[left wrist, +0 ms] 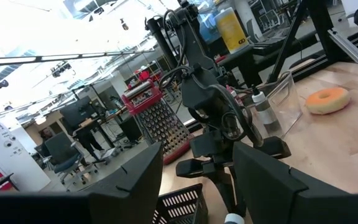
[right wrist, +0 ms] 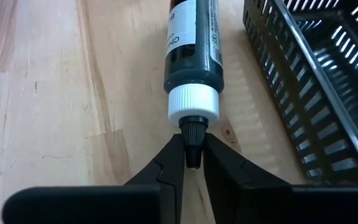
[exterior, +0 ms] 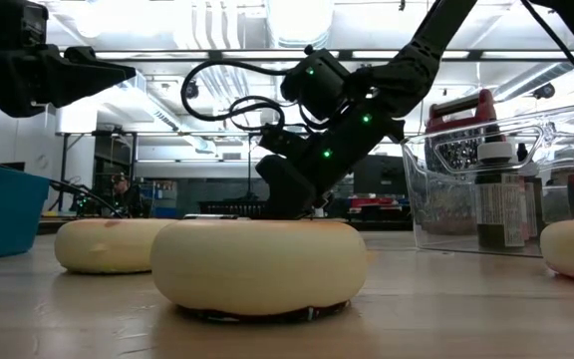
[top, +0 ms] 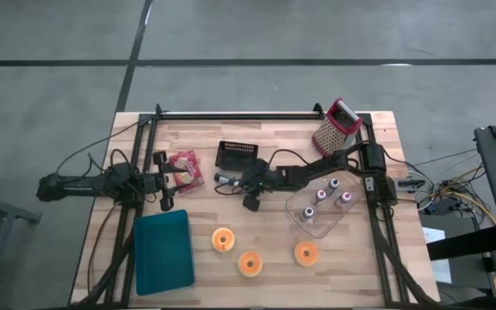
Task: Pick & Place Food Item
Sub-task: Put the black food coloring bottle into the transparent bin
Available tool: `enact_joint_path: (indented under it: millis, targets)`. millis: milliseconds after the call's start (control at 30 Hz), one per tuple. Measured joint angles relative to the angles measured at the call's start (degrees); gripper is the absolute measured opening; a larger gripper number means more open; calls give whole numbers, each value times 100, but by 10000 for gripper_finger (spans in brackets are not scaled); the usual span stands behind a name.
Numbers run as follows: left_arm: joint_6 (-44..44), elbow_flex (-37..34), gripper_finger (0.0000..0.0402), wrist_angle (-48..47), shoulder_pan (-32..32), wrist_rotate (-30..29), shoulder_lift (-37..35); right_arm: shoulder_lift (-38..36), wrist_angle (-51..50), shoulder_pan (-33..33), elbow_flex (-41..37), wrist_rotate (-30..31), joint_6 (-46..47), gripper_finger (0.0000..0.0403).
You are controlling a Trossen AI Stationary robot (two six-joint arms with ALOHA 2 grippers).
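A dark bottle point(right wrist: 191, 43) with a white cap and a black nozzle lies on its side on the wooden table, next to a black wire basket point(right wrist: 316, 74). In the high view the bottle point(top: 225, 179) is left of the table's middle. My right gripper point(right wrist: 193, 163) is shut on its nozzle; it shows in the high view as well point(top: 241, 182). My left gripper point(top: 177, 176) waits open and level at the table's left, beside a snack packet point(top: 185, 167), its fingers point(left wrist: 142, 180) apart around nothing. My right gripper pinches the black nozzle tip point(right wrist: 192, 149) at the bottle's cap end between its two fingertips. It comes slanting down from the table's right side, in line with the bottle's length. The bottle lies along the table on its side.
A teal tray point(top: 163, 251) lies at the near left. Three orange doughnuts point(top: 222, 239) point(top: 249, 263) point(top: 306, 253) sit along the near side. A clear tub of small bottles point(top: 321, 207) stands at the right, a red-handled grater point(top: 335, 127) at the far right.
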Motion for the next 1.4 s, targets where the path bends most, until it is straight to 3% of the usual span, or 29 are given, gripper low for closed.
enact_joint_path:
  millis: [400, 900, 1133, 1400]
  targets:
    - [0, 0, 200, -2, -1, 1, 0, -225, -381, 27, 87, -5, -22, 39]
    - [0, 0, 200, -4, 0, 0, 0, -1168, -2259, 365, 708, -21, -46, 38]
    - [0, 0, 200, -24, -2, -16, 20, -1504, -3979, 502, 1500, -32, 26, 38]
    - [0, -1, 200, -13, -2, -20, 42, -1505, -6660, 631, 2831, -63, 919, 38]
